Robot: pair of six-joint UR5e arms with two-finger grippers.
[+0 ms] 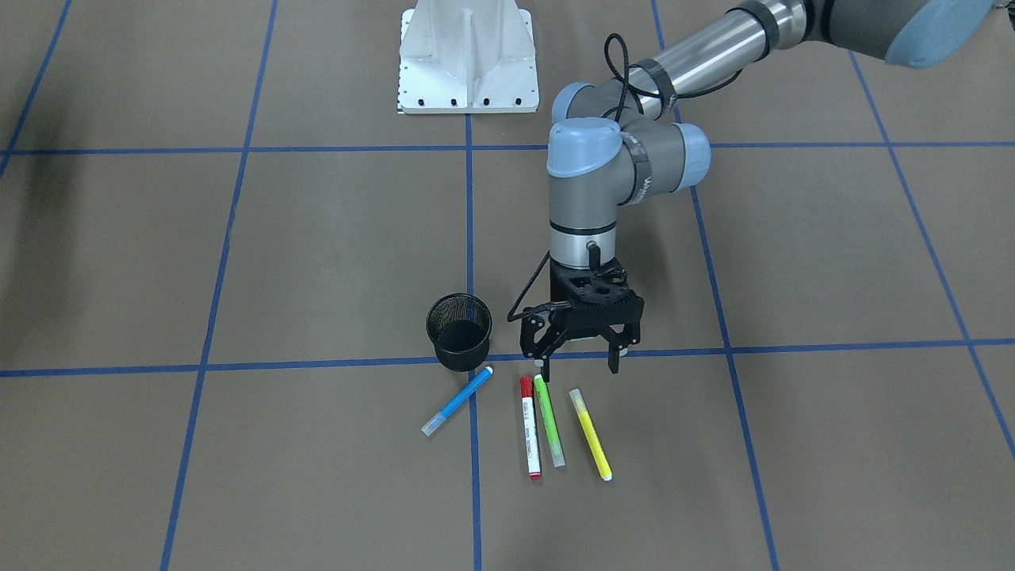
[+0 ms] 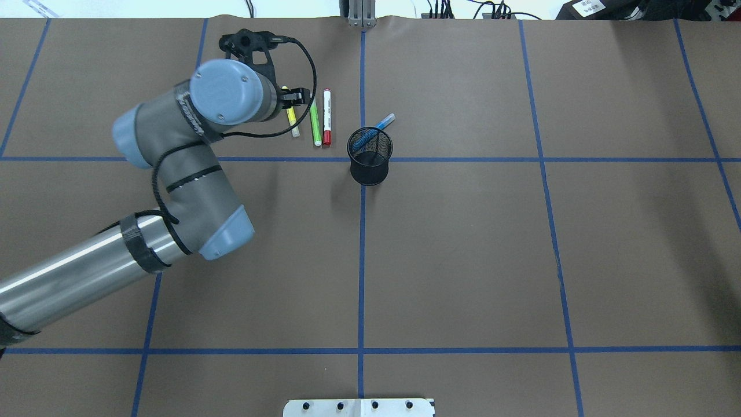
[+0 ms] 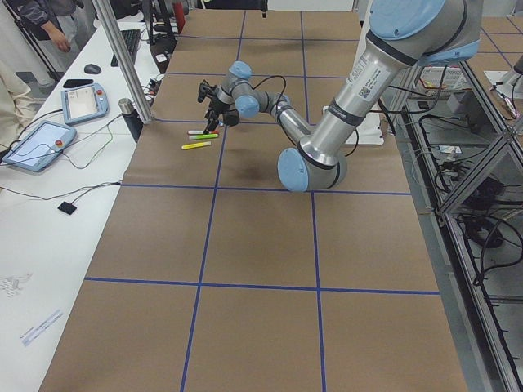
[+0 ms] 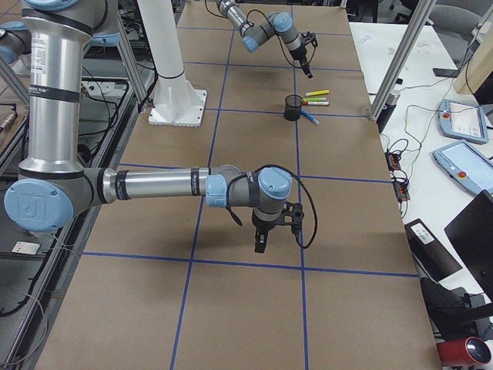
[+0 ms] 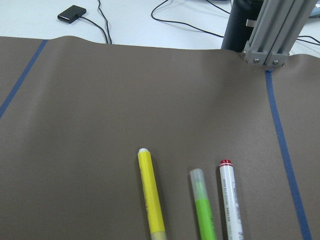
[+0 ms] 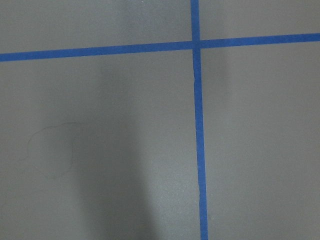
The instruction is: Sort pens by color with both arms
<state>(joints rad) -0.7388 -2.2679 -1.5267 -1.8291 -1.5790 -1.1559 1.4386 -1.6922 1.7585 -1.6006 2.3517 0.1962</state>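
Exterior front-facing view has pretty much everything: the left arm (image 1: 587,182) comes in from the robot's side and points the left gripper (image 1: 579,366) down at the table (image 1: 833,262) at a slant, jaws spread wide and gripping nothing. It hangs over the robot-side ends of the pens, roughly between the green highlighter (image 1: 549,420) and the yellow highlighter (image 1: 591,434), and as far as I can see it touches neither. All four pens lie flat on the brown paper, on the operators' side of a blue tape line (image 1: 793,347). The red-capped marker (image 1: 530,428) and the green one lie side by side, nearly touching. The yellow one sits a little apart from them, toward the robot's left, slightly slanted. The blue highlighter (image 1: 457,401) is off on the other side, tilted, with one end just beside the foot of the black mesh cup (image 1: 460,333), so it's on the table and not in the cup. The cup stands upright right at the tape line. The left wrist view has yellow, green and red lined up along its bottom edge. The right arm (image 4: 154,185) is well apart from all that, stretched across the table in the exterior right view, with the right gripper (image 4: 262,243) pointing down well above the paper. The exterior left view just catches it too, and its jaws are wide apart. Its wrist camera just shows brown paper and crossing tape.
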